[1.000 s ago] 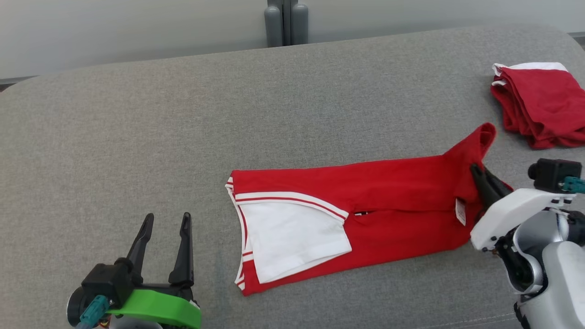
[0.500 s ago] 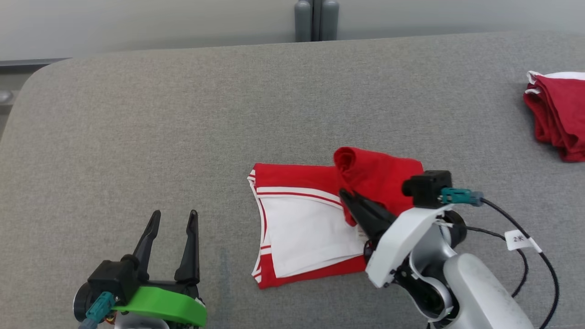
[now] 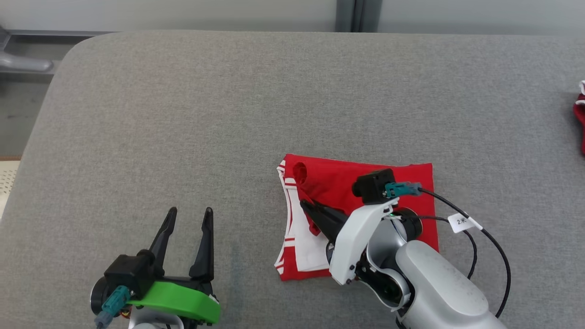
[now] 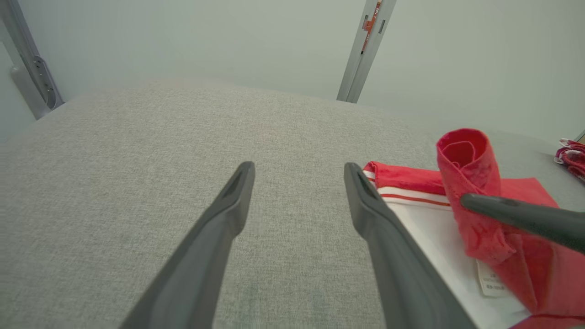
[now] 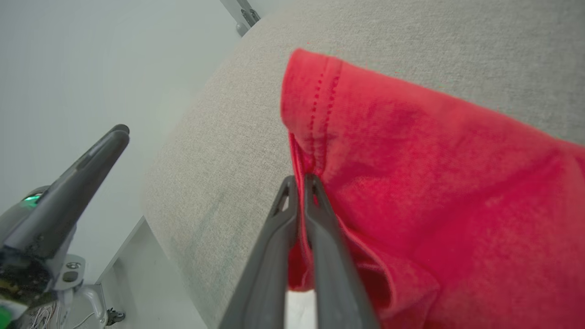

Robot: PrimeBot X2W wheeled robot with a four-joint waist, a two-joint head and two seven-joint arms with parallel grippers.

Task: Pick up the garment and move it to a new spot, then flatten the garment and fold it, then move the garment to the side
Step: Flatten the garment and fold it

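Change: the right gripper [image 3: 305, 205] has carried its pinched end of the garment [image 3: 329, 176] from the far right across to the left. A long red strip 1 second ago is now a doubled, roughly square stack. The head camera has also swung, so the drift of the background is not a move of the things.
Right gripper: the jaws are pressed together on a red hem. They hold it up in a small curl above the lower layer, close to the garment's left edge.
Left gripper [image 3: 189, 212]: the 2 fingers are spread wide with nothing between them. It hovers over bare cushion just left of the garment, not touching it.
Garment: it lies on the grey cushion [image 3: 228, 114], low and right of centre in the head view. The red top layer covers most of the white panel, and the striped edge shows along the left side.
Other pile [image 3: 580, 114]: red cloth at the far right edge, well apart.
Done, as I judge: the relocating and flattening, and the fold-over is nearly laid.
Left to do: release the hem, press the layer flat, perhaps fold once more, then carry the garment aside.
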